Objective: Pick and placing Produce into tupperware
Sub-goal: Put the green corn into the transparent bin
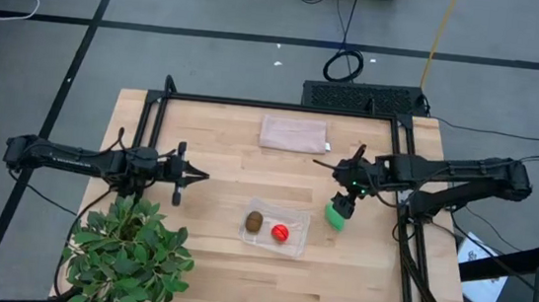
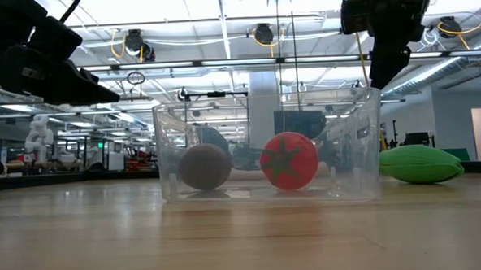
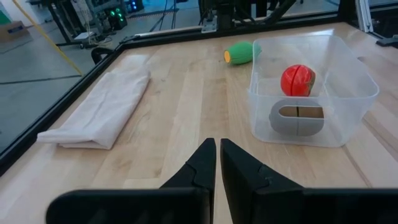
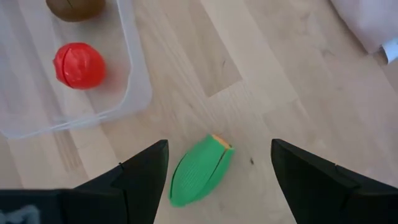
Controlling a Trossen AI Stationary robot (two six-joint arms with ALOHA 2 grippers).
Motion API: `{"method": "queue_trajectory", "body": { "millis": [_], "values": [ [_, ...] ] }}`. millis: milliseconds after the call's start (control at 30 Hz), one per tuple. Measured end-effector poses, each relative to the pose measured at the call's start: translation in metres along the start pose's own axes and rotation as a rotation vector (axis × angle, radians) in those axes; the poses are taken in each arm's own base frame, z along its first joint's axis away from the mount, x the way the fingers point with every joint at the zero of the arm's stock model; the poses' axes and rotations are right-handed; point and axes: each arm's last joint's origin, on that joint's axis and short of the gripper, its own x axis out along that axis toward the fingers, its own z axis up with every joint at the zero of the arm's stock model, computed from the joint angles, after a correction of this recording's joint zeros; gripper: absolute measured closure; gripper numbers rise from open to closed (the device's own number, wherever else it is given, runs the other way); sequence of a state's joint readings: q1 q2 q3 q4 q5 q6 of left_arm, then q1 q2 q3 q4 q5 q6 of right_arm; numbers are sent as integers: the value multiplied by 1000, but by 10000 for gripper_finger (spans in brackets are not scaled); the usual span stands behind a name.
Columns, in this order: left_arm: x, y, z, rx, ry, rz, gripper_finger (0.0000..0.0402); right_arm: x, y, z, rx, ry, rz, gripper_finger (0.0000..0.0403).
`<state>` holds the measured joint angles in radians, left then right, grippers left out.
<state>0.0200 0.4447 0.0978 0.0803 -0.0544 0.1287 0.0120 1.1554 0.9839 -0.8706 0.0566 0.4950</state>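
The clear tupperware (image 1: 295,213) (image 2: 347,147) sits mid-table. The brown kiwi (image 1: 255,221) (image 4: 76,7) and the red tomato (image 1: 279,232) (image 3: 296,80) rest on its floor. The bright green oval (image 1: 338,215) (image 4: 200,171) lies on its side on the wood just right of the container. My right gripper (image 1: 348,193) (image 4: 219,149) hovers open above the green oval, pointing down, with a finger to either side and clear of it. My left gripper (image 1: 203,175) (image 3: 217,155) is shut and waits left of the container, pointing toward it.
A folded pinkish-beige cloth (image 1: 294,134) (image 3: 99,112) lies near the far edge. A leafy potted plant (image 1: 131,252) fills the near-left corner, just below the left arm. Black frame rails (image 1: 401,174) run along the table's left, far and right sides.
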Motion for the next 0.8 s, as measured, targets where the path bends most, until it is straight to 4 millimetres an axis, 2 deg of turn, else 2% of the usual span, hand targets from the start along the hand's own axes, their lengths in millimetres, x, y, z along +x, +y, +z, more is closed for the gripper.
{"method": "queue_trajectory", "body": {
  "millis": [333,567,667,800],
  "values": [
    [0,0,0,0,0,0,373,0,-1,-1,7,15,-9,128],
    [0,0,0,-3,0,0,373,-10,1,6,-75,-140,15,132],
    [0,0,0,-6,1,0,373,-22,1,8,-112,-227,52,151],
    [0,0,0,-8,1,0,373,-38,-2,4,-136,-301,81,203]
  ]
}}
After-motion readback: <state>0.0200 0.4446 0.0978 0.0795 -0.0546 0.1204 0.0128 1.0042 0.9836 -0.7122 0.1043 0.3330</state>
